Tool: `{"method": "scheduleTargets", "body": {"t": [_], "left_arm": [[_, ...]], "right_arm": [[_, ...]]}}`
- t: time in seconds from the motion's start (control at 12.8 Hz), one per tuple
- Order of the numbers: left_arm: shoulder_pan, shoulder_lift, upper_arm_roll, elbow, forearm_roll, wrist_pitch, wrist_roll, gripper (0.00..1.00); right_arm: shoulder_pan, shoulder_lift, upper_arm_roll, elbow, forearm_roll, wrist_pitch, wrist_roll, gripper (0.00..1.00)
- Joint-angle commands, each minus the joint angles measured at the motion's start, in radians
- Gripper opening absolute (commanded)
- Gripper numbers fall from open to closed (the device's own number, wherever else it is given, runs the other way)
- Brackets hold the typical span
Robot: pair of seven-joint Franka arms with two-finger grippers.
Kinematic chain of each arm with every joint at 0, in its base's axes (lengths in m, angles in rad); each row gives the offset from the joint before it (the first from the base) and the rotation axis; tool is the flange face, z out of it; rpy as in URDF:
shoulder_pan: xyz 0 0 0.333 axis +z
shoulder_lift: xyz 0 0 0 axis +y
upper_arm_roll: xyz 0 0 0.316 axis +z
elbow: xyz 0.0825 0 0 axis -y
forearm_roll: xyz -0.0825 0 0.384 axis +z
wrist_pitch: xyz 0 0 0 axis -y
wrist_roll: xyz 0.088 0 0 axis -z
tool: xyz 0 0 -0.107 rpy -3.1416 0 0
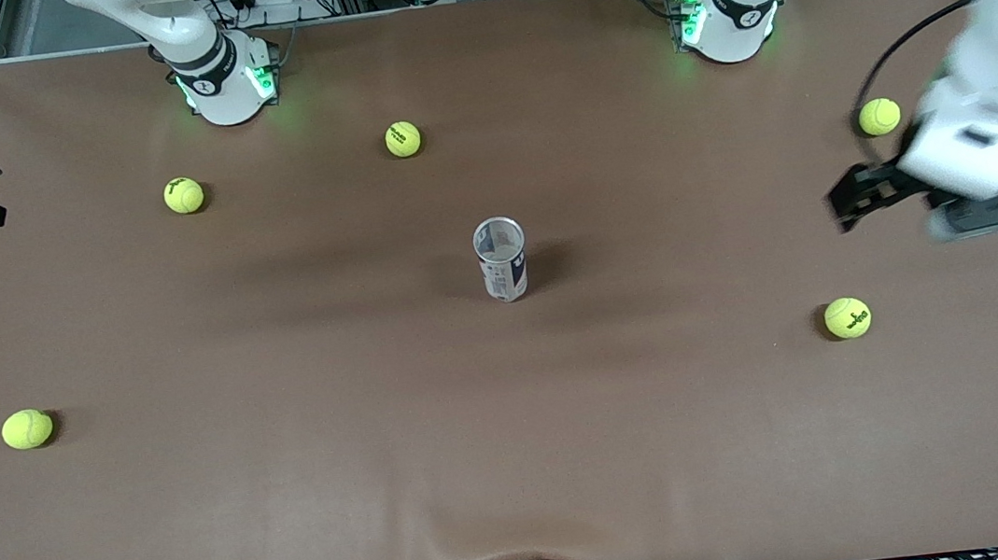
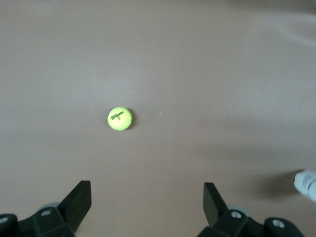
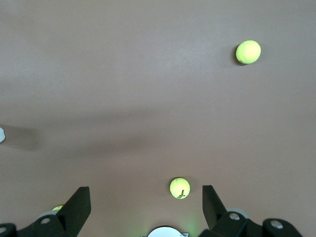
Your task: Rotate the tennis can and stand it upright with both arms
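The tennis can (image 1: 501,260) stands upright at the middle of the counter (image 1: 298,491), open silvery rim up, touching nothing, with bare surface on every side and five tennis balls spread well apart from it toward the counter's edges. The left gripper (image 2: 147,202) hangs in the air over the left arm's end of the counter, fingers spread wide and holding nothing. The right gripper (image 3: 146,205) is raised above the counter near its own base, likewise spread wide and empty.
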Motion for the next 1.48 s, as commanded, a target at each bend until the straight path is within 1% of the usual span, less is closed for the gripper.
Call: {"method": "scheduleTargets", "body": {"t": [0.0, 0.16, 0.23, 0.47, 0.7, 0.94, 1.4], "left_arm": [[0.065, -0.105, -0.016, -0.097, -0.035, -0.017, 0.088, 1.00], [0.081, -0.166, -0.011, -0.166, -0.035, -0.011, 0.093, 1.00], [0.091, -0.182, -0.014, -0.187, -0.035, -0.010, 0.093, 1.00], [0.092, -0.205, -0.021, -0.200, -0.035, -0.014, 0.094, 1.00], [0.093, -0.249, -0.021, -0.256, -0.038, -0.014, 0.096, 1.00], [0.096, -0.275, -0.016, -0.274, -0.045, -0.017, 0.097, 1.00], [0.096, -0.276, -0.011, -0.270, -0.052, -0.033, 0.099, 1.00]], "right_arm": [[-0.009, -0.001, 0.006, 0.010, 0.003, -0.002, 0.000, 1.00], [-0.009, -0.001, 0.006, 0.010, 0.003, -0.002, 0.000, 1.00], [-0.009, -0.001, 0.006, 0.010, 0.003, -0.002, 0.000, 1.00], [-0.009, -0.001, 0.006, 0.010, 0.002, -0.002, 0.000, 1.00], [-0.009, -0.001, 0.006, 0.010, 0.002, -0.002, 0.000, 1.00], [-0.008, -0.001, 0.006, 0.010, 0.002, -0.004, 0.000, 1.00], [-0.008, -0.001, 0.006, 0.010, 0.002, -0.004, 0.000, 1.00]]}}
